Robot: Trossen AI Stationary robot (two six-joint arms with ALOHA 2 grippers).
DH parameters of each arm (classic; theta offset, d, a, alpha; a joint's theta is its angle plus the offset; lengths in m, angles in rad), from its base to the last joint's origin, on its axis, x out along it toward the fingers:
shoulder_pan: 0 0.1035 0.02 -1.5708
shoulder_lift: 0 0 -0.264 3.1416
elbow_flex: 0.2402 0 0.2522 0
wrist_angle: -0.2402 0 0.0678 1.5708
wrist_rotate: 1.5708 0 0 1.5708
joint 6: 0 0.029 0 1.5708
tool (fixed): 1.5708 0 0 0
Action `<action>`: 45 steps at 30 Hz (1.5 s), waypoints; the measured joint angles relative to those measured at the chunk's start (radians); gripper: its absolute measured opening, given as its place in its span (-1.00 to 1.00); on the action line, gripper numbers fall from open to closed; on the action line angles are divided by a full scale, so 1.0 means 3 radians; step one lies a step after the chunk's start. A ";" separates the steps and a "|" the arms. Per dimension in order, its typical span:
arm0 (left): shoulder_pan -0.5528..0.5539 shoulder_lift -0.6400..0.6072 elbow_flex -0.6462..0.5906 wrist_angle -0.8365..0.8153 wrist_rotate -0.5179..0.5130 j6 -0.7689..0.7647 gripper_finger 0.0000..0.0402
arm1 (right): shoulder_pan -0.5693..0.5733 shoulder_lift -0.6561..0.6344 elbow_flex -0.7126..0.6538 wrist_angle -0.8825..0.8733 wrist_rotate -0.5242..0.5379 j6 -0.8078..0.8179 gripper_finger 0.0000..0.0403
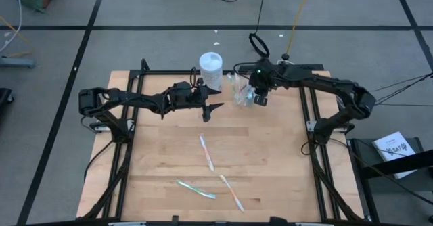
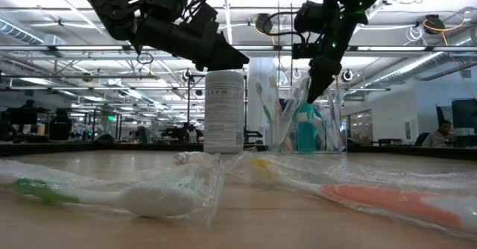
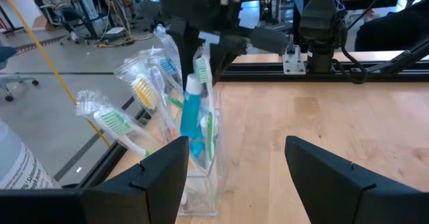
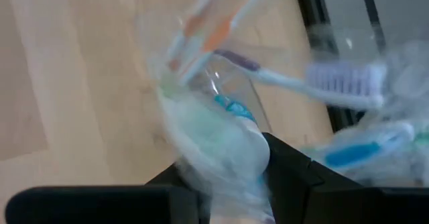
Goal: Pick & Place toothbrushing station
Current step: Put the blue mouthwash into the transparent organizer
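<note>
Cup (image 1: pixel 241 91) stood at the table's (image 1: pixel 270 165) far edge, crammed with wrapped brushes (image 3: pixel 144 93) and a blue tube (image 3: pixel 190 113) — beside a white bottle (image 1: pixel 210 69). Right gripper (image 1: pixel 258 97) hung over it, fingers part open. Left gripper (image 1: pixel 211 109) hovered nearby, fingers wide. Three brushes (image 1: pixel 206 151) lay apart mid-table.

Reaching in from the left, left claw (image 1: pixel 208 110) hovering with fingers spread apart; right claw (image 1: pixel 259 99) hanging just right of centre, fingers part open.
</note>
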 joint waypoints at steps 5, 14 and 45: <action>0.0000 0.0000 0.0000 -0.0017 0.0002 0.0001 0.27 | -0.0095 0.0136 0.0000 0.0044 -0.0005 0.0006 -0.45; 0.0000 0.0000 0.0000 -0.0064 0.0010 0.0003 0.27 | -0.0164 0.0170 0.0000 0.0427 0.0024 -0.0017 -0.25; -0.0001 0.0000 0.0000 -0.0158 0.0007 -0.0005 0.27 | 0.0253 -0.0026 -0.0322 0.0202 0.1107 0.0292 -0.81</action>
